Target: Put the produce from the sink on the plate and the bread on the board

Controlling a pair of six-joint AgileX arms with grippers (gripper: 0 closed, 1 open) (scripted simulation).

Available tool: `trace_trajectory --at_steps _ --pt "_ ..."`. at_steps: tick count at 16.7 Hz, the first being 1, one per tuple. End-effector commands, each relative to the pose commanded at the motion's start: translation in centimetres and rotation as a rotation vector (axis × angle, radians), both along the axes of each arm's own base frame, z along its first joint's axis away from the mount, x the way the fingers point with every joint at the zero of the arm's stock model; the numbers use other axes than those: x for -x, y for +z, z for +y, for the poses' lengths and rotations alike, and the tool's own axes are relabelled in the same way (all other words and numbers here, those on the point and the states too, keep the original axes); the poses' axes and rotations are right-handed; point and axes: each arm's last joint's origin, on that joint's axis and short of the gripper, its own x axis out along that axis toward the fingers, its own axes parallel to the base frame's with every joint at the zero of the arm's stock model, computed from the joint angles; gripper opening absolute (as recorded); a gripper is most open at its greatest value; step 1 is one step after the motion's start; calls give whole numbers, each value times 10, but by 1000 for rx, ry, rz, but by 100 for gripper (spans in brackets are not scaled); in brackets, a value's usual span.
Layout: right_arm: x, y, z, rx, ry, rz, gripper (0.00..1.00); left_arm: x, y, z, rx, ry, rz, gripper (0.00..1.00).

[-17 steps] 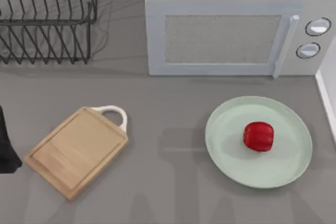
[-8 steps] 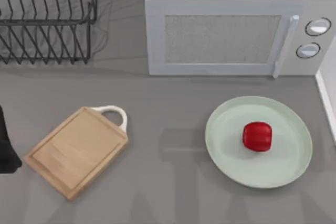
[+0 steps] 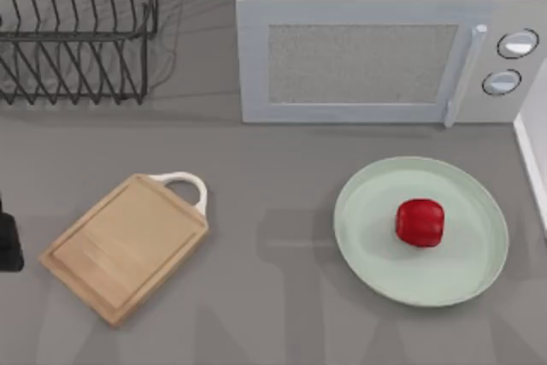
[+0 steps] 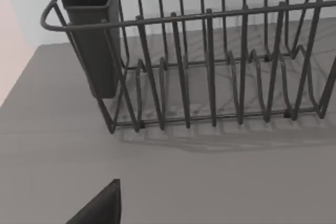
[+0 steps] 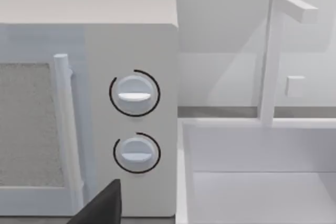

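Counts from the top view: one produce point(image 3: 420, 223), one plate point(image 3: 376, 254), one board point(image 3: 125, 245), one microwave point(image 3: 376, 49), one dish rack point(image 3: 77, 27).

Containers: plate sits right of centre on the grey counter point(image 3: 273, 185), below the microwave. Red produce rests on it, at about the plate's middle, nothing touching it. Board lies on the left side, angled, white loop handle toward the upper right; its surface is bare. Dish rack at the top left corner, slots holding nothing visible.

Left arm point(image 3: 8, 241): a dark piece at the left edge of the top view, level with the board and just beside its lower-left end, not touching it. Left gripper point(image 4: 100, 208) appears as a dark wedge at the lower edge of the left wrist view; can't tell whether its fingers are spread or closed.

Left wrist view adds: rack from the side, with one dark cutlery cup point(image 4: 94, 35) hung at its end, contents not visible.

Right wrist view adds: microwave's two round knobs point(image 5: 134, 94) and door handle, plus one white sink point(image 5: 257, 182) with one faucet point(image 5: 278, 56) just beside the microwave. Right gripper point(image 5: 102, 208) is the same kind of dark wedge at the lower edge; finger state can't be told.
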Motion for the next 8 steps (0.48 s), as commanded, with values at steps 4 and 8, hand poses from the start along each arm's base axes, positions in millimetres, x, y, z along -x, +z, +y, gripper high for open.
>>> trace_trajectory --at_steps 4,8 --pt "0 0 0 0 0 0 100 -22 22 5 -73 -6 226 100" --pt "0 0 0 0 0 0 100 -46 35 12 -131 -17 416 100"
